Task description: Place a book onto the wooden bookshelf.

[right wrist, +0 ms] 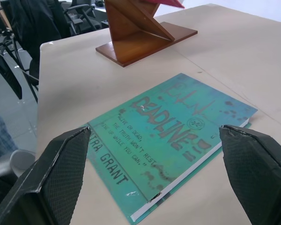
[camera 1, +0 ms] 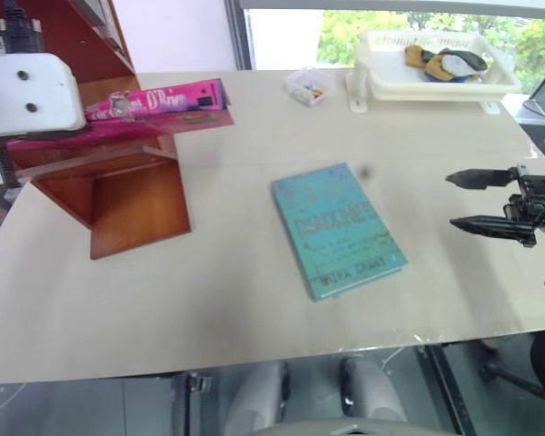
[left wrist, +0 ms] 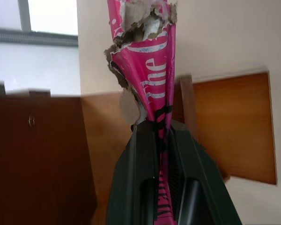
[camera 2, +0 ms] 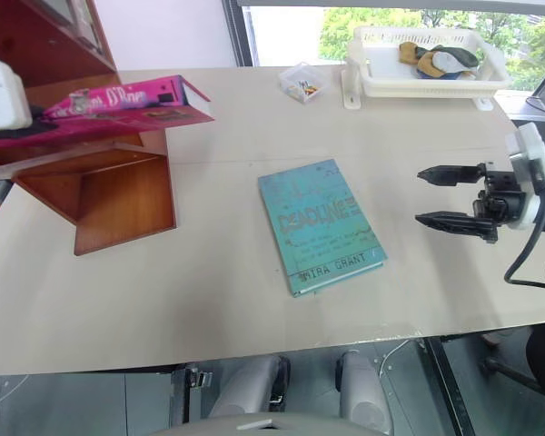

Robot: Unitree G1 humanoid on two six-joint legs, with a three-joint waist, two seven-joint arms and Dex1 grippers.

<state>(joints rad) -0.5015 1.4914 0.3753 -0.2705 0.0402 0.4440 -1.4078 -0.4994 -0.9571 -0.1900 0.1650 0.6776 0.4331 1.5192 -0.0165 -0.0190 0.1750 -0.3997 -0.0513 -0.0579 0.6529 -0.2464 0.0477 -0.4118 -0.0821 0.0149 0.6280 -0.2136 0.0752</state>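
My left gripper (left wrist: 160, 129) is shut on one end of the bright pink book (camera 1: 154, 102), holding it level in the air with the spine toward me. The book hangs just above the low slanted boards of the reddish-brown wooden bookshelf (camera 1: 136, 204) at the table's left. In the left wrist view the book's far spine end (left wrist: 145, 42) looks torn. My right gripper (camera 1: 463, 200) stands open and empty above the table's right side, pointing at a teal-green book (camera 1: 338, 227) lying flat in the middle.
A white basket (camera 1: 431, 86) with cloth items stands at the back right. A small clear box (camera 1: 307, 86) sits to its left. The bookshelf's tall part (camera 1: 82, 32) rises at the back left. Dark chairs (right wrist: 37, 23) stand beyond the table.
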